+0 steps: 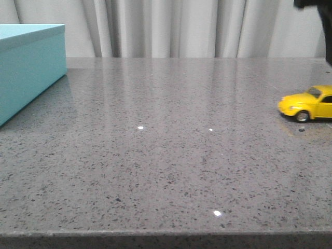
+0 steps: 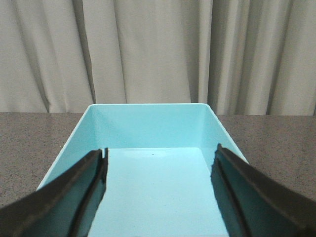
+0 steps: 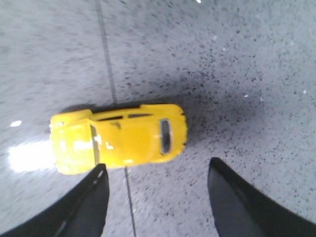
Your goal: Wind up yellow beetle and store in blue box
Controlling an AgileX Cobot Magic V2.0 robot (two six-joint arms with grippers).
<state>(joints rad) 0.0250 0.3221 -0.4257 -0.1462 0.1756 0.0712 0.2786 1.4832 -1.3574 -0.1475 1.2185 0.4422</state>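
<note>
The yellow beetle (image 1: 308, 104) stands on its wheels on the grey stone table at the far right edge of the front view. The right wrist view shows it from above (image 3: 118, 138). My right gripper (image 3: 155, 170) hangs open above the table, its fingertips well above the car and not touching it. The blue box (image 1: 28, 65) stands at the far left. In the left wrist view it is open at the top, with a bare turquoise floor (image 2: 158, 190). My left gripper (image 2: 159, 160) is open and empty above the box's inside.
Pale curtains (image 1: 171, 28) hang behind the table. The table's front edge (image 1: 166, 234) runs along the bottom of the front view. A thin dark seam (image 3: 109, 64) crosses the tabletop under the car. A dark part of the right arm (image 1: 316, 13) shows at the top right.
</note>
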